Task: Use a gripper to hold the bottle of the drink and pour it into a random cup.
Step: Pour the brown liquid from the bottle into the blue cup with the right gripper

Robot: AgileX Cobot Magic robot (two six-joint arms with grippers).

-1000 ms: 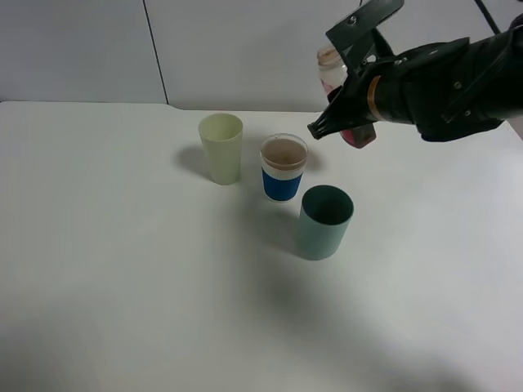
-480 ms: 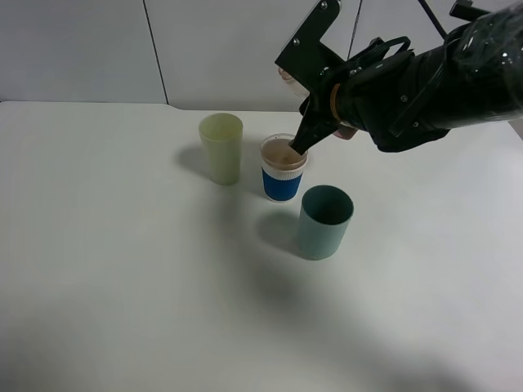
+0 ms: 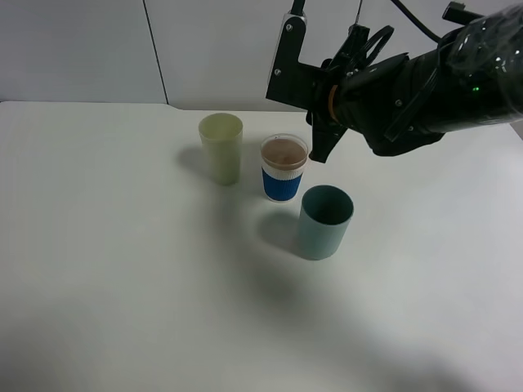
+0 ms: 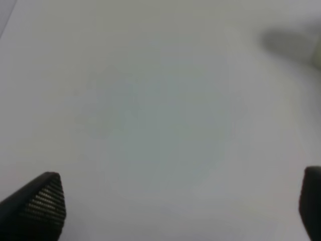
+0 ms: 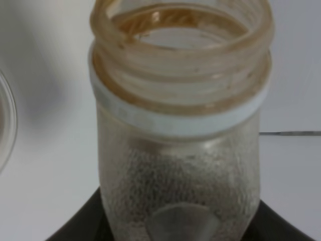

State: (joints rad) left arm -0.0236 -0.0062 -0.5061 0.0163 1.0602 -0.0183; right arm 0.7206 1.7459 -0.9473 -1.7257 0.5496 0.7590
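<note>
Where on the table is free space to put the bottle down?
Bare table lies wide left of the pale tumbler and in front of the teal cup; a smaller patch is right of the teal cup. Crowded: the three cups stand close, with the right claw near the blue-banded cup.

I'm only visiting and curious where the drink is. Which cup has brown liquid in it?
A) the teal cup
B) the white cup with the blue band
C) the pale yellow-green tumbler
B: seen from the high camera, the white cup with the blue band has a brown surface inside its clear rim.
</note>
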